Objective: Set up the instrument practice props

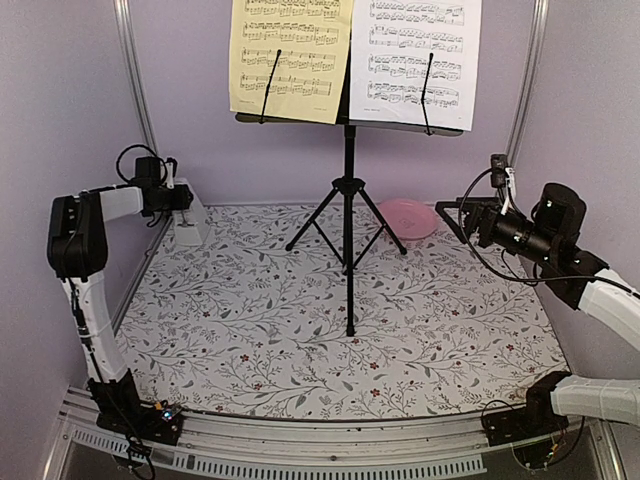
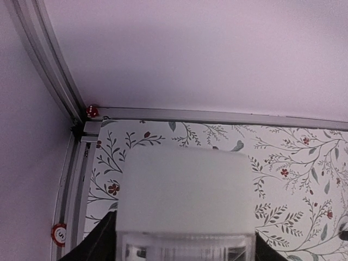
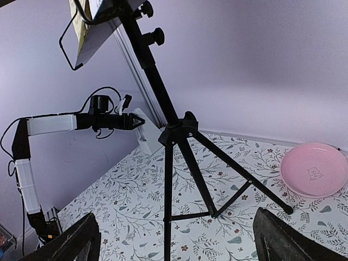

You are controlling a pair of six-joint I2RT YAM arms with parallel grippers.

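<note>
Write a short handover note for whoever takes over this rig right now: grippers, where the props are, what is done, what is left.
Left gripper: fingers at both sides of the metronome, which sits in the far left corner of the table. A firm grip cannot be confirmed.
Right gripper: open, empty, facing the stand.
Done: stand upright mid-table, yellow page and white page side by side on it.
Left: the metronome, probably to be brought nearer the stand.
</note>
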